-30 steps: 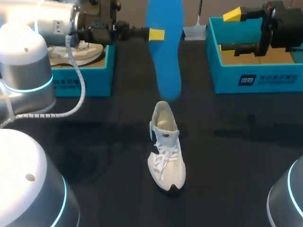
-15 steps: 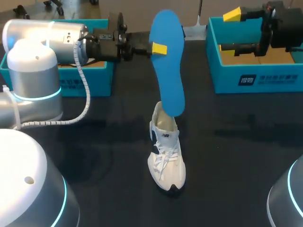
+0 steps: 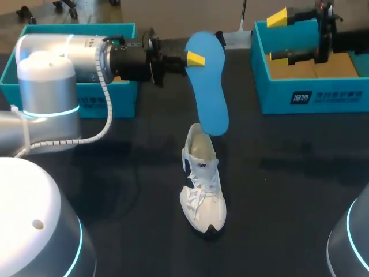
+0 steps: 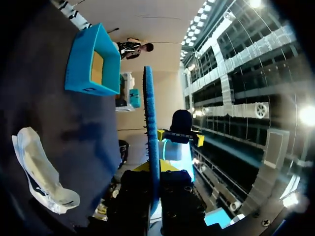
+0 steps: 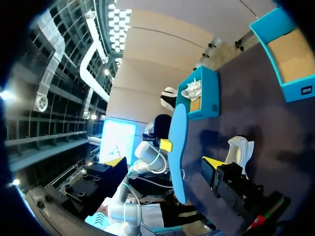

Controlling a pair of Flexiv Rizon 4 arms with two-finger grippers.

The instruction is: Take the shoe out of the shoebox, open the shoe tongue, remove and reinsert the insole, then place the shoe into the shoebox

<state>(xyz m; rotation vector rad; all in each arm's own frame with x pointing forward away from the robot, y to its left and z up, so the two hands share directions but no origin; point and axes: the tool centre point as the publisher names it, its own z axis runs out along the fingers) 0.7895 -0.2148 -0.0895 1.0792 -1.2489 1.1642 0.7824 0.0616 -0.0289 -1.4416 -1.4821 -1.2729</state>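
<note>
The blue foam insole [image 3: 209,86] is hanging in the upper middle of the frame, clamped near its top by the left fingers [image 3: 195,58], its long axis pointing down into the white sneaker [image 3: 202,179] just below, while the right fingers [image 3: 278,17] are hovering open at upper right.

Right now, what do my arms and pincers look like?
Left arm: silver rounded housings, glowing cyan joint rings, a white coiled cable, black wrist. Left pincer and right pincer: black bodies, bright yellow tips. Right arm: silver, cyan-ringed, black wrist.
</note>
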